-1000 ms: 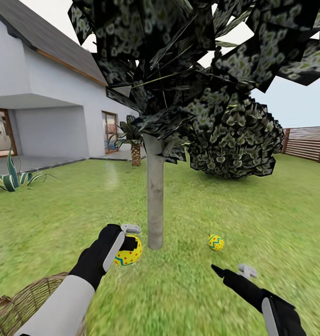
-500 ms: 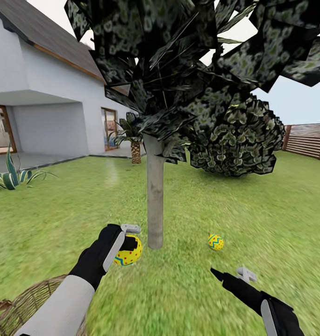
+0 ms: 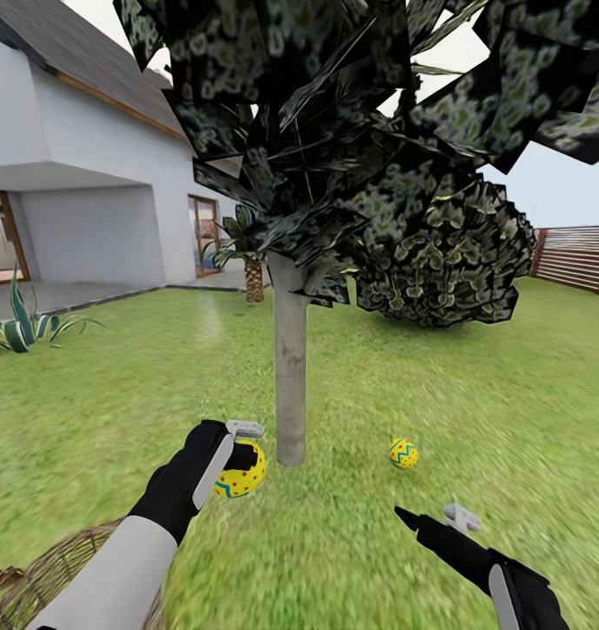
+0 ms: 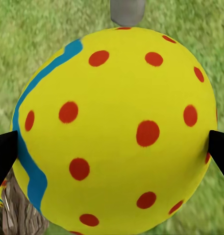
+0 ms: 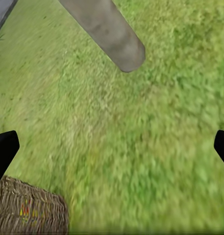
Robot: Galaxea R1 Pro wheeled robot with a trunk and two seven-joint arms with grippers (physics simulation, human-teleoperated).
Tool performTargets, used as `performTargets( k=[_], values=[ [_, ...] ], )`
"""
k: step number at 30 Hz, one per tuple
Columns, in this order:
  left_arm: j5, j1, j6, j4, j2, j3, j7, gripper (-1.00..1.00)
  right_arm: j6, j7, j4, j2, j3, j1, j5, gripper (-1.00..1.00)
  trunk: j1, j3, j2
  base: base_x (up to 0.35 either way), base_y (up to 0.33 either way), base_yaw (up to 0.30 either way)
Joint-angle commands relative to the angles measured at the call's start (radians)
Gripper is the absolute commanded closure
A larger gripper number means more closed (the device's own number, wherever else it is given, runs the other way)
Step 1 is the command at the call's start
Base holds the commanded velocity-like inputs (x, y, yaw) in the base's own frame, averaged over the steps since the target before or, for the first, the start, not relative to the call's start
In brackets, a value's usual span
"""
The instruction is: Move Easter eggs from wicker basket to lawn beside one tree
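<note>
My left gripper (image 3: pixel 245 457) is shut on a yellow Easter egg with red dots (image 3: pixel 241 473), held just left of the tree's pale grey trunk (image 3: pixel 290 367). Up close, that red-dotted egg (image 4: pixel 116 132) sits between the two black fingertips (image 4: pixel 4 154). A second egg with blue zigzags (image 3: pixel 404 452) lies on the lawn (image 3: pixel 474 385) right of the trunk. My right gripper (image 3: pixel 430 516) is open and empty above the grass. The wicker basket (image 3: pixel 45 569) shows at the lower left, and the basket (image 5: pixel 28 208) holds a faint yellow shape behind its weave.
A white house (image 3: pixel 72 175) with a paved patio stands at the back left, beside a spiky plant (image 3: pixel 24 325) and a small palm (image 3: pixel 251 262). A dark bush (image 3: pixel 439 262) and a slatted fence (image 3: pixel 574 258) are at the right.
The head camera has tilted slightly, shifting the basket lower and the house a little. Both grippers and both eggs stay where they were.
</note>
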Motion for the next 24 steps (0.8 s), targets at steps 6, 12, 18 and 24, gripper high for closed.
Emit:
performTargets(
  k=[6, 12, 18, 24],
  values=[
    [0.01, -0.001, 0.002, -0.001, 0.0, -0.002, 0.01, 1.0, 0.009, 0.002, 0.013, 0.001, -0.004, -0.002, -0.006, -1.0, -0.023, 0.008, 0.042, 0.0, 0.0, 0.0],
    [0.009, -0.001, 0.002, -0.001, 0.0, -0.015, 0.01, 1.0, 0.009, 0.003, 0.015, 0.001, -0.004, -0.002, -0.006, -1.0, -0.046, 0.017, 0.084, 0.0, 0.0, 0.0],
    [0.009, -0.001, 0.002, 0.0, 0.0, -0.017, 0.01, 1.0, 0.009, 0.004, 0.015, 0.001, -0.004, -0.002, -0.006, -1.0, -0.069, 0.026, 0.126, 0.0, 0.0, 0.0],
    [0.009, 0.0, 0.002, -0.001, 0.0, -0.017, 0.01, 1.0, 0.007, 0.005, 0.014, 0.001, -0.004, -0.002, -0.008, -1.0, -0.092, 0.035, 0.168, 0.0, 0.0, 0.0]
  ],
)
